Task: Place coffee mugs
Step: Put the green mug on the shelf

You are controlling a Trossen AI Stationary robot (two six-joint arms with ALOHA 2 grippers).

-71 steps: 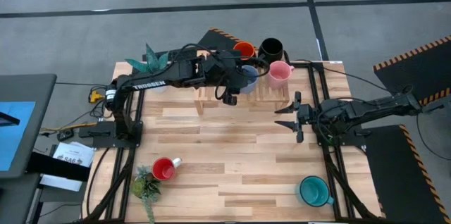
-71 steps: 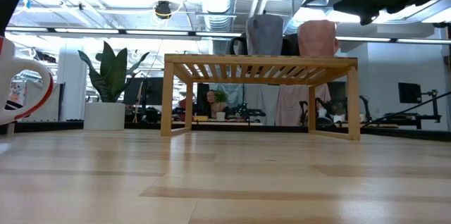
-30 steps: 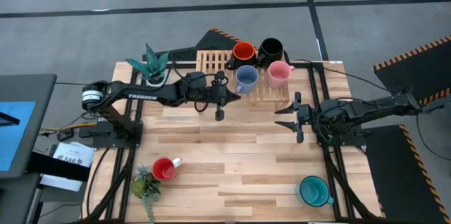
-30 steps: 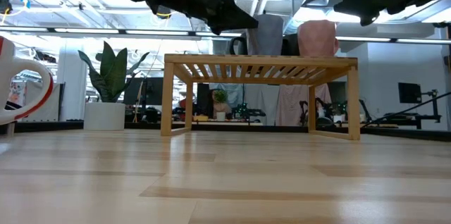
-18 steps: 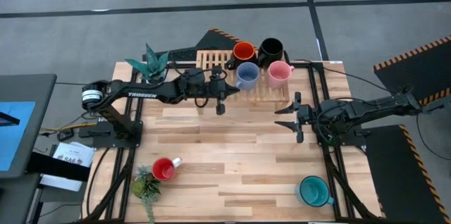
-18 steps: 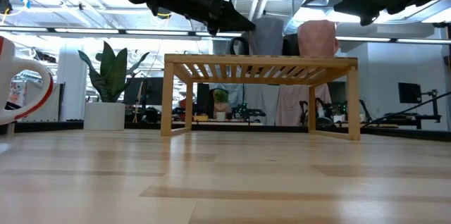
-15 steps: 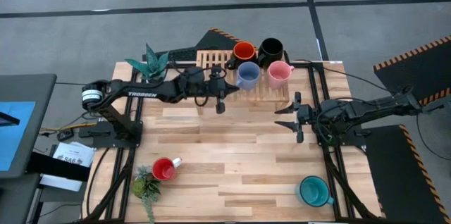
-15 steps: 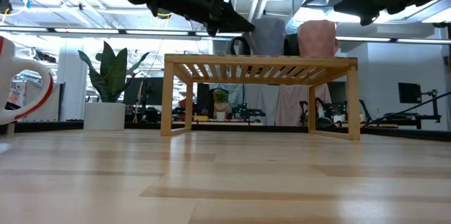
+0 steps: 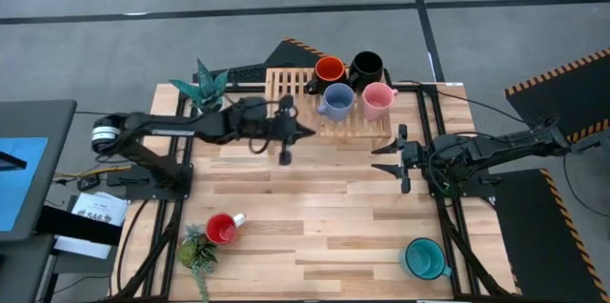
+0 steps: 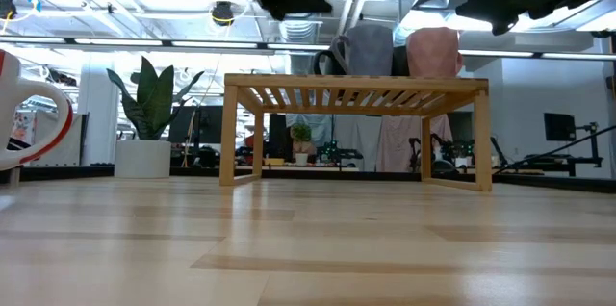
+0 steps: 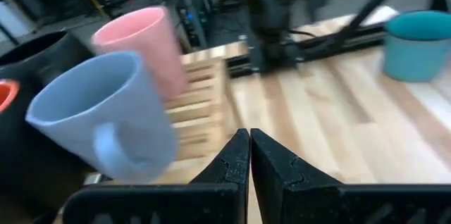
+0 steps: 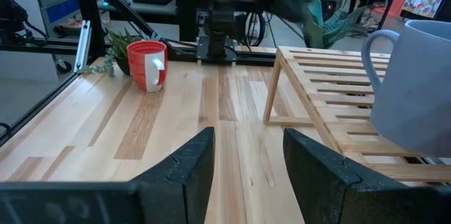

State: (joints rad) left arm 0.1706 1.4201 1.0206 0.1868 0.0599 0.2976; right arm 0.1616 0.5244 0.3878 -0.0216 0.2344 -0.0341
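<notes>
A slatted wooden rack (image 9: 303, 93) stands at the table's far edge. On its right part the pale blue mug (image 9: 335, 102) and the pink mug (image 9: 378, 99) stand upright, with the orange mug (image 9: 329, 69) and the black mug (image 9: 366, 65) behind them. The red mug (image 9: 222, 229) stands on the table near the front left, the teal mug (image 9: 424, 258) near the front right. My left gripper (image 9: 305, 131) is shut and empty, in the air just left of the pale blue mug (image 11: 106, 122). My right gripper (image 9: 393, 157) is open and empty at the right.
A teal-leaved potted plant (image 9: 204, 82) stands at the far left corner, and a small green plant (image 9: 197, 251) stands beside the red mug. Bare wood lies between the rack and the front mugs. Black frame rails run along both side edges.
My left gripper, part open before and now shut, has come down and drawn back a little toward the table's left edge, away from the pale blue mug. The mug stays standing on the rack.
</notes>
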